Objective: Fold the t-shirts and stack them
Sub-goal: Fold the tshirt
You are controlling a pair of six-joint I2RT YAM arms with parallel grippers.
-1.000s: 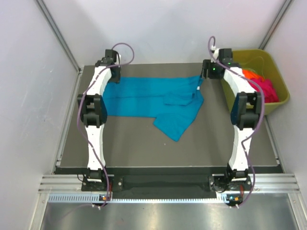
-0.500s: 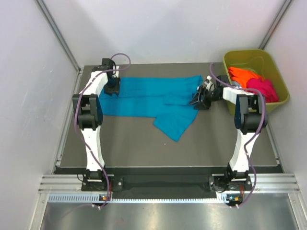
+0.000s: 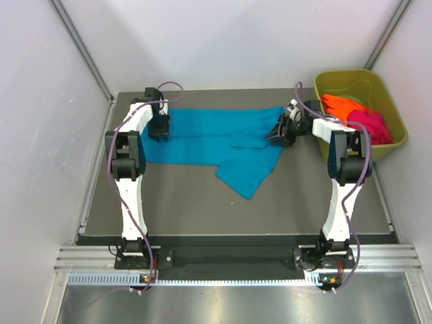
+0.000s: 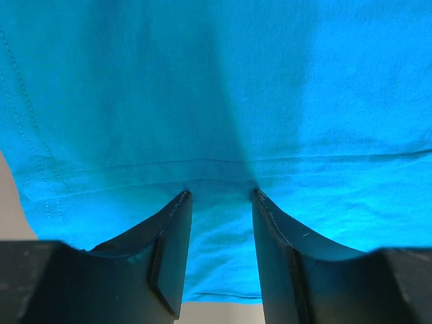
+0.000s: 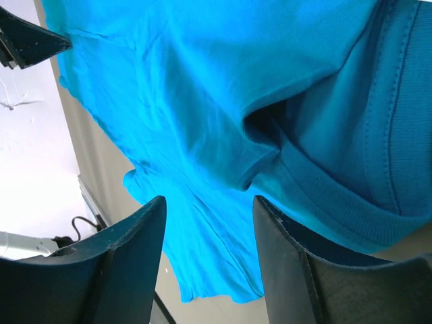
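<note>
A teal-blue t-shirt (image 3: 202,138) lies spread across the back of the dark table, with a folded flap hanging toward the front (image 3: 246,175). My left gripper (image 3: 158,129) is down on its left end. In the left wrist view its jaws (image 4: 221,197) stand open with the tips pressed onto the teal cloth (image 4: 236,101) near the hem. My right gripper (image 3: 275,135) is at the shirt's right end, open (image 5: 209,202) over wrinkled teal cloth (image 5: 189,101) beside the ribbed collar (image 5: 351,196). An orange t-shirt (image 3: 344,106) and a magenta t-shirt (image 3: 371,125) lie in the tub.
The olive-green tub (image 3: 351,73) stands at the back right, on the table's corner. Bare dark table (image 3: 189,209) stretches from the shirt to the arm bases. White walls close in on the left, back and right.
Both wrists have come down from the table's far edge onto the teal shirt, the left at its left end and the right by the collar. The right jaws have narrowed a little.
</note>
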